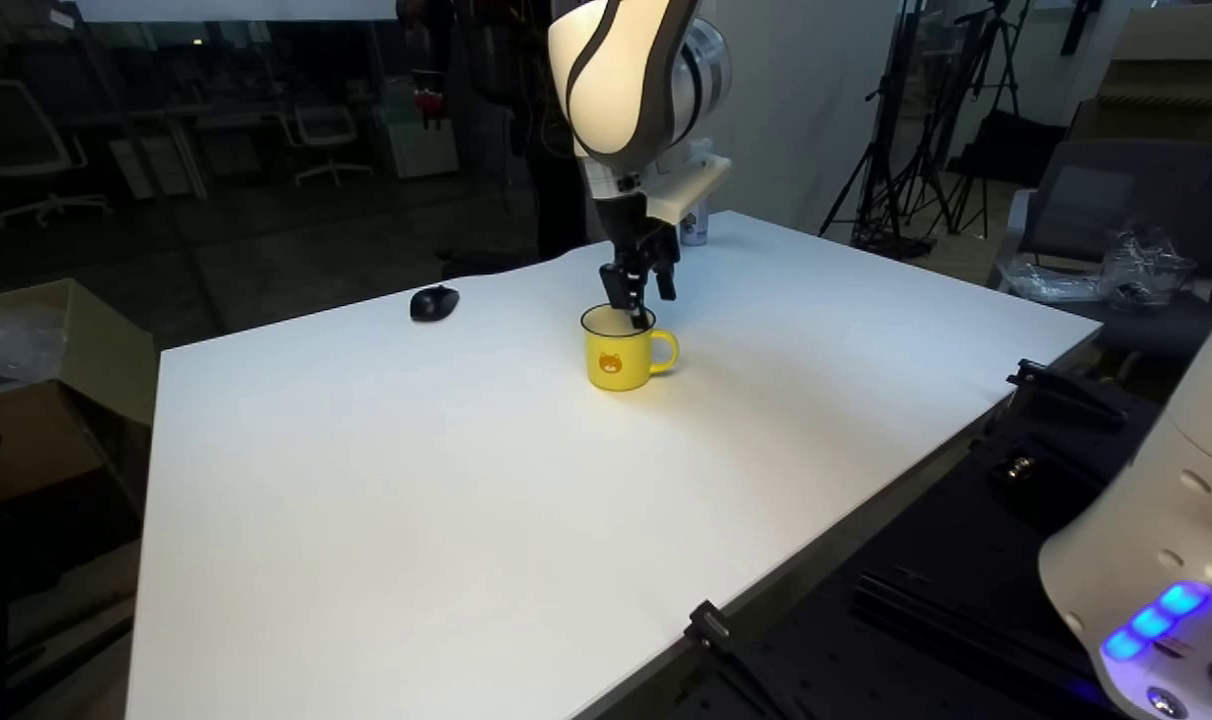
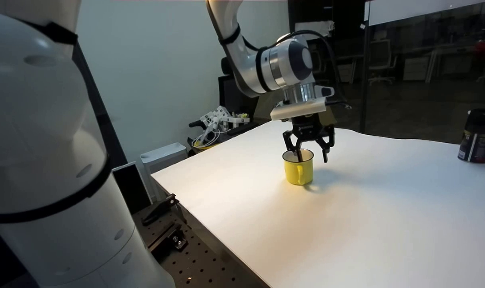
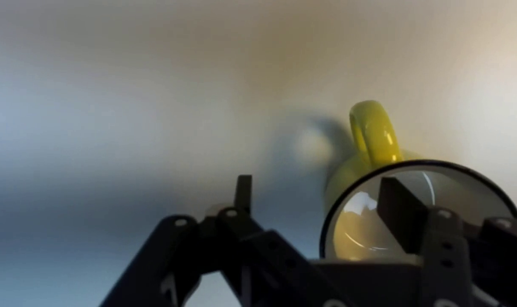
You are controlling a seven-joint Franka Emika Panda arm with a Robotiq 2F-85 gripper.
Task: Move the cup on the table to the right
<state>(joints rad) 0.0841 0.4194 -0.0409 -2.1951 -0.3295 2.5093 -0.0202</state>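
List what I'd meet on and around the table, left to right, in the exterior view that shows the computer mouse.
Open cardboard box → black computer mouse → yellow mug → black tripods → grey office chair. The pincer is left out, since it overlaps the mug.

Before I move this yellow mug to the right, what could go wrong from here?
Lopsided grip: one of the fingers appears to dip into the mug while the other hangs outside it, so closing would probably pinch just one side, and the mug could tilt when lifted.
Sliding: the outer one stands apart from the mug, so closing might drag the mug across the table first.
Tipping: sweeping sideways before gripping, the inner one could topple the mug.
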